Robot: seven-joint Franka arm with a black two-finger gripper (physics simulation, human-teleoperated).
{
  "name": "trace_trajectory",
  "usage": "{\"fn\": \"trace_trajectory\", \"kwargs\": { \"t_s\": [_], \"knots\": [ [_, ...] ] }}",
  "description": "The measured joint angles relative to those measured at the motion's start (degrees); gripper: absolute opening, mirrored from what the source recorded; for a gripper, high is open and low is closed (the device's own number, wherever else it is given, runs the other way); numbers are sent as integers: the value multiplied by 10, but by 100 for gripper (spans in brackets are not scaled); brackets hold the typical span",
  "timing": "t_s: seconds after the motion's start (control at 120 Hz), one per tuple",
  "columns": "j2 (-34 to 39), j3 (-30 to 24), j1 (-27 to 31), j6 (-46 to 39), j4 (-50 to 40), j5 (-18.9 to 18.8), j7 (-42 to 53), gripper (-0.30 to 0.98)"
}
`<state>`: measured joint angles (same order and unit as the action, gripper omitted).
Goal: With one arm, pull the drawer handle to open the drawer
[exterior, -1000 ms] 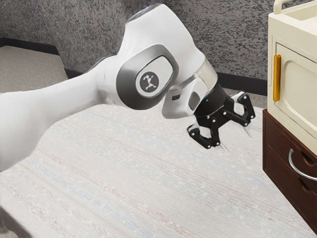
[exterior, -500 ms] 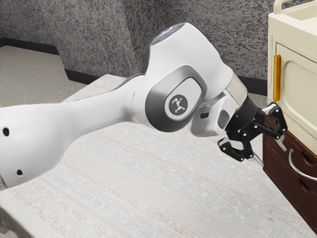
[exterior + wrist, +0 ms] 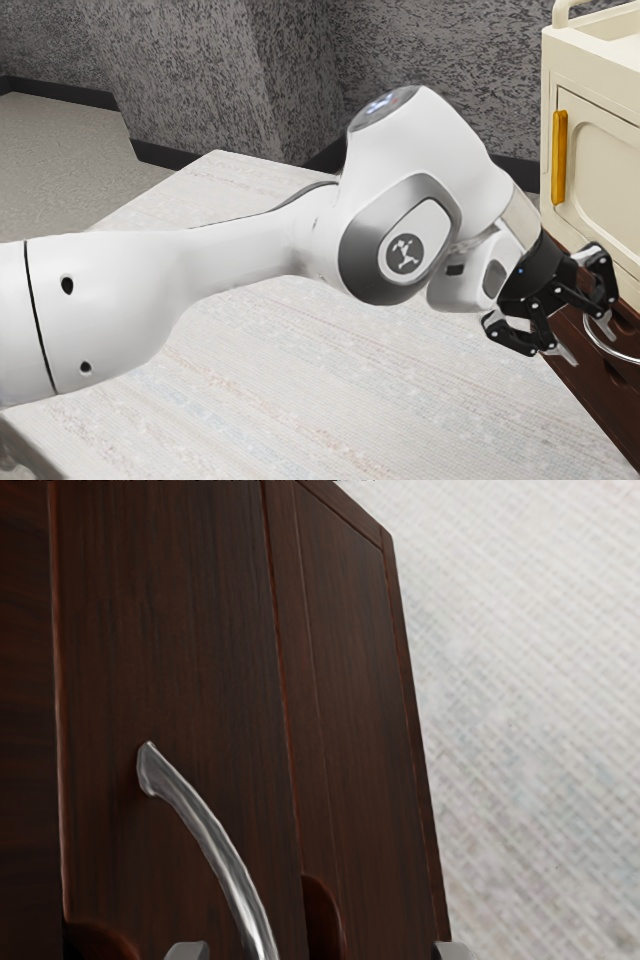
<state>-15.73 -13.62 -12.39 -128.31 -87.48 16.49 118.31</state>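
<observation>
Open end effector (image 3: 592, 350) at the drawer handle, exterior view, toward 4 o'clock from centre.
The fingers (image 3: 565, 356) stand wide apart, with nothing gripped between them; contact with the curved metal handle (image 3: 222, 855) cannot be determined. The handle, mounted on the dark brown drawer front (image 3: 180, 630), lies between 4 and 5 o'clock from the end effector's black body, close to the fingertips.
</observation>
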Motion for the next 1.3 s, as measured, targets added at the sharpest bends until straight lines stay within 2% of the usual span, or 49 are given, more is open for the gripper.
{"fn": "trace_trajectory", "kwargs": {
  "t_s": [0.15,0.283,0.408,0.483,0.925,1.3],
  "knots": [
    [-12,1,-3,-13,0,0,0,18],
    [-13,8,-3,-19,-2,-1,0,7],
    [6,15,-3,-23,-33,-1,0,2],
    [30,17,-3,-24,-61,-1,0,-5],
    [191,42,-2,-40,-236,1,2,-7],
    [277,54,-4,-43,-327,7,8,-9]
  ]
}}
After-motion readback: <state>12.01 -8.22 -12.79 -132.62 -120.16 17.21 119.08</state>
